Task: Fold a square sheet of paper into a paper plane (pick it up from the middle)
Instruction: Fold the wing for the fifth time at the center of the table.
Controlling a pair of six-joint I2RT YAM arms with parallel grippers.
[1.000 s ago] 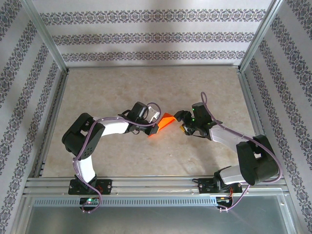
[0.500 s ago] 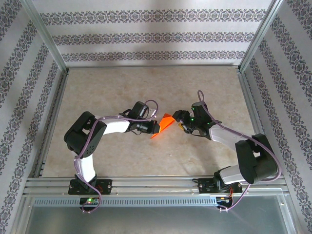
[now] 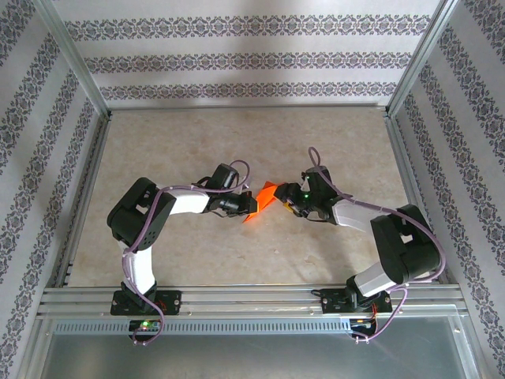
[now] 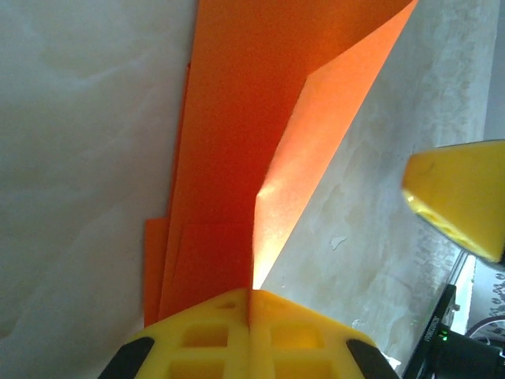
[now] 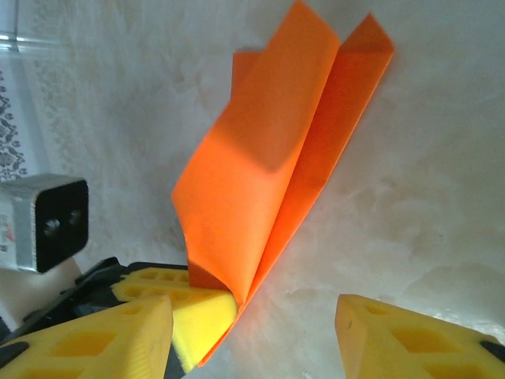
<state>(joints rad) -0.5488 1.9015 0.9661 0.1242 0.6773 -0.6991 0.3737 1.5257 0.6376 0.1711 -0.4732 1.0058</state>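
Left claw (image 4: 251,304) is clenched on the near end of the half-folded paper plane (image 4: 237,118), which sits mid-counter (image 3: 197,142) with one flap lifted. Just past its far end, the right claw (image 5: 252,316) hangs released, fingers spread, gripping nothing.

**Top view.** Bright, even, diffuse light from above, with no hard glare. Faint soft-edged shadows sit close beneath both arms on the table (image 3: 197,142). Focus is sharp throughout. The corner posts splay outward toward 11 and 1 o'clock, a mild wide-angle stretch.

**Left wrist view.** The paper plane (image 4: 237,118) is heavily saturated. Its raised flap is lit through and glows along the crease near 6 o'clock. A washed-out highlight lies at 3 o'clock. The left gripper (image 4: 251,304) is blurred at 6 o'clock.

**Right wrist view.** The table is bleached pale. The paper plane is shaded across its middle fold and brightest at its lower left. The right gripper (image 5: 252,320) is in soft focus at 5 and 7 o'clock.
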